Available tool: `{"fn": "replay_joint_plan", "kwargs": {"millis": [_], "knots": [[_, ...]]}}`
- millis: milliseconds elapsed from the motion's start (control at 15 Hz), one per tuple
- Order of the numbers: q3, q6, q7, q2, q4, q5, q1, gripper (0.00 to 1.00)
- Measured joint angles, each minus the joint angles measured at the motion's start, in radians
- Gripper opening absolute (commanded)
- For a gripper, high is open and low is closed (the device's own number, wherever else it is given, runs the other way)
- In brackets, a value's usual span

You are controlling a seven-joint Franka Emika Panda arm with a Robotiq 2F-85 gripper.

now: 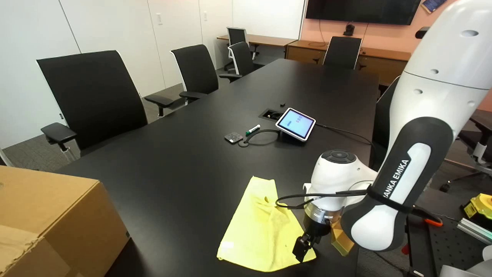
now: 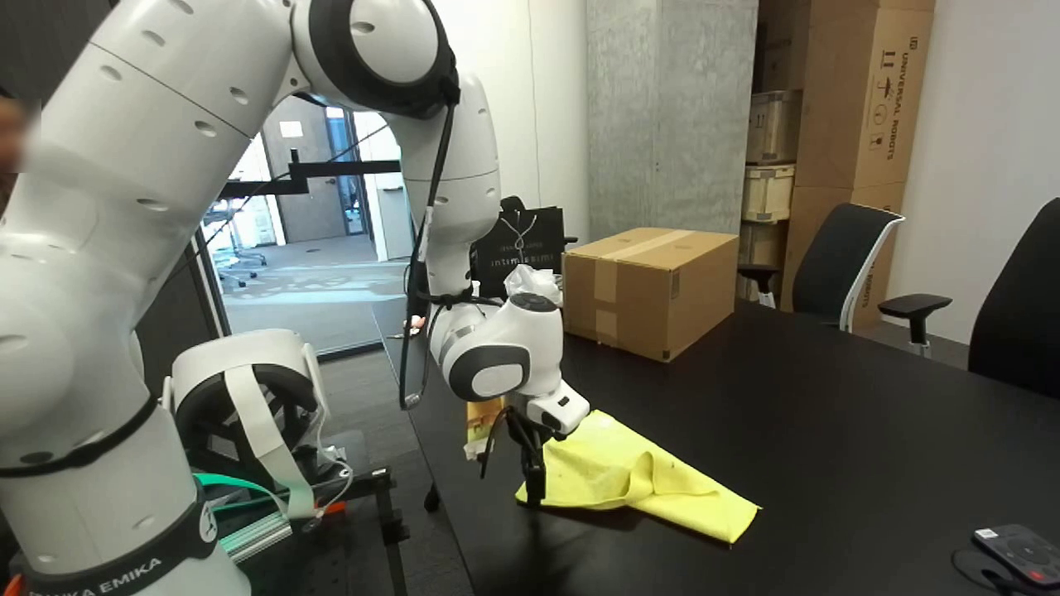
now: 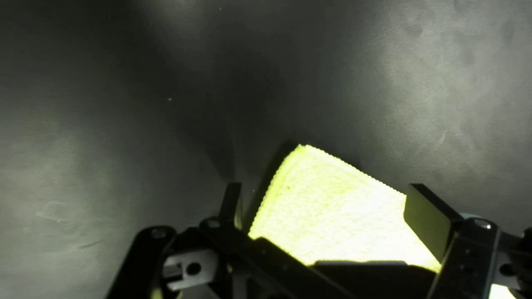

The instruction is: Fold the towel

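Thin yellow cloth towel (image 1: 250, 231) on a long black table (image 1: 184, 173), black two-fingered claw (image 3: 324, 191) spread wide at its corner

So the towel's lying in the lower middle of the frame in an exterior view, kinda rumpled, with a raised wrinkle running through it. In the wrist view a stitched corner points up around mid-frame, and the cloth shows between the claw's fingertips (image 3: 430, 220), which are set well apart. Can't tell if either one's touching it. The glossy white robot arm with black bands (image 1: 430, 104) fills the right side in an exterior view. Up past the towel, a white-framed rectangular tablet (image 1: 296, 124) with a lit screen sits right of centre, slim white marker (image 1: 253, 129) with a green end near its left. Big brown cardboard box (image 1: 84, 231) hogs the lower left, black-backed office chair (image 1: 94, 96) above it.
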Motion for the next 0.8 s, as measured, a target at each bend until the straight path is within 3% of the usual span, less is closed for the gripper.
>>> {"fn": "replay_joint_plan", "kwargs": {"millis": [800], "knots": [[0.025, 0.043, -0.009, 0.033, -0.005, 0.000, -0.027, 1.00]]}}
